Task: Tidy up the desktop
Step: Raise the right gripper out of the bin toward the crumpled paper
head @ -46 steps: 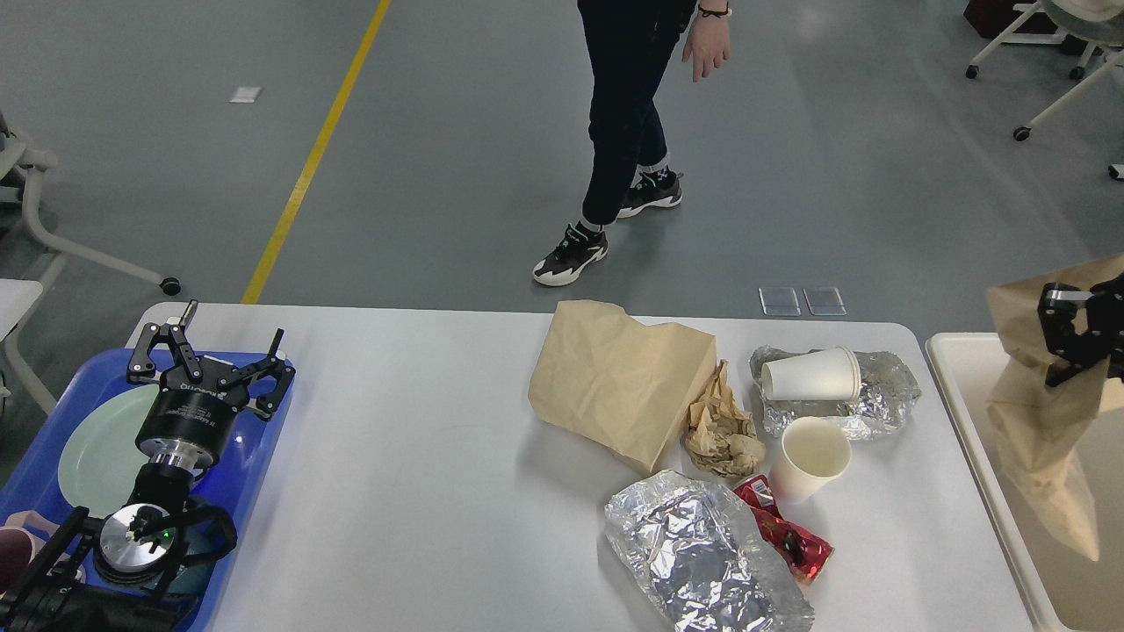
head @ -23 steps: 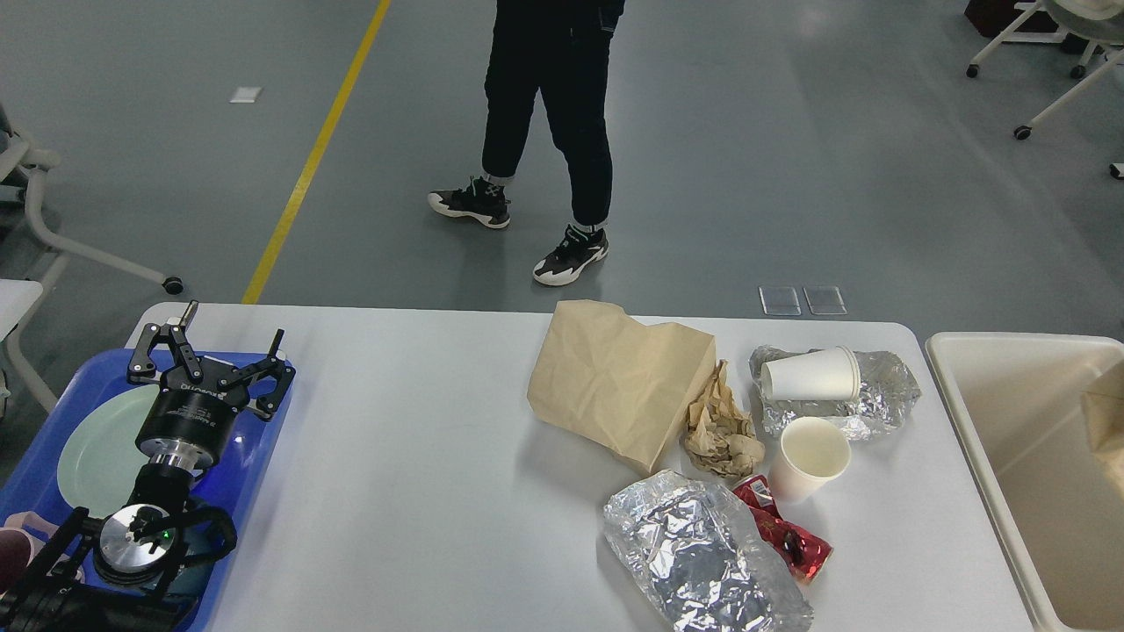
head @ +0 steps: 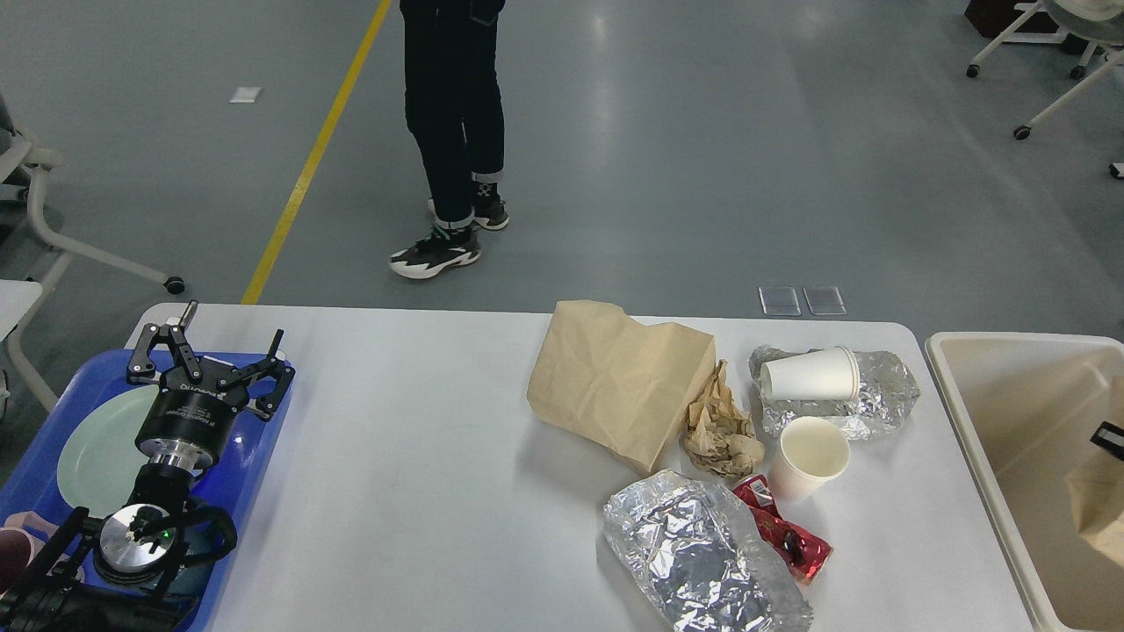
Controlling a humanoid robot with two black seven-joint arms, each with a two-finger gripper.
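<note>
Just the one view here, from my own head, looking forward and down over the tabletop from fairly close. It reaches past the far edge to the floor, and my left arm comes in bottom left.

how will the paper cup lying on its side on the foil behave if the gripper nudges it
The tipped paper cup would probably roll, since it lies on its round wall. It looks empty and thin, so likely light and easy to crush. The crinkled foil under it is uneven, so it may skid or turn unpredictably toward the upright cup.

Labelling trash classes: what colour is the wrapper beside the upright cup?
Red, glossy, crumpled snack wrapper, clearest in the head view, next to the upright paper cup.
</note>
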